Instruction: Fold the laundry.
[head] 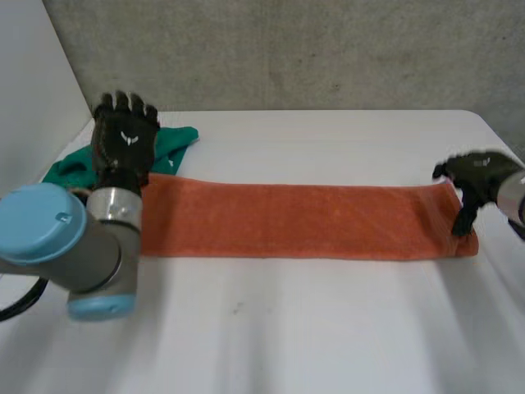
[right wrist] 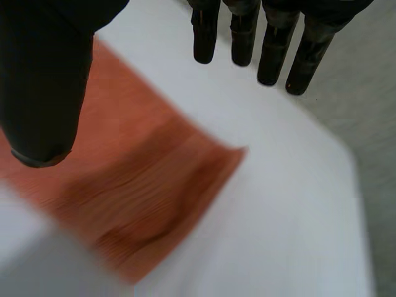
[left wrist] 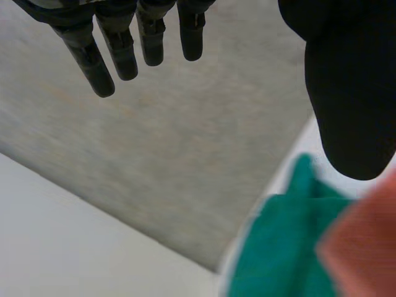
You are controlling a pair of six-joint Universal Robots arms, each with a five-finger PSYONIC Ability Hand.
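Head view: long orange rectangular towel (head: 303, 220) lies flat across the white table (head: 328, 328), long axis running side to side between the two arms. One short end sits at each hand, so each end has its own nearest hand. Left hand (head: 125, 135) hovers over the towel's left end, with a crumpled green cloth (head: 176, 144) just beyond it at the table's far left corner. Right hand (head: 476, 174) is at the right short end, fingers pointing left, thumb hanging down at the edge. Can't tell from here if they touch.

Left wrist view: fingers (left wrist: 120, 49) straight, slightly spread, thumb (left wrist: 349, 93) apart, nothing held. Towel corner (left wrist: 365, 247) and green cloth (left wrist: 278, 253) lie below the thumb, clear of the hand.

Right wrist view: fingers (right wrist: 272, 43) straight, side by side, thumb (right wrist: 43, 86) well apart, nothing pinched. Towel's end corner (right wrist: 142, 185) lies below, between thumb and fingers. The thumb is over cloth and the fingertips are over bare table past the edge.

Judgement: no grasp yet. The fold likely goes end to end along the long axis. Right hand looks better placed and needs to drop and close on its corner.
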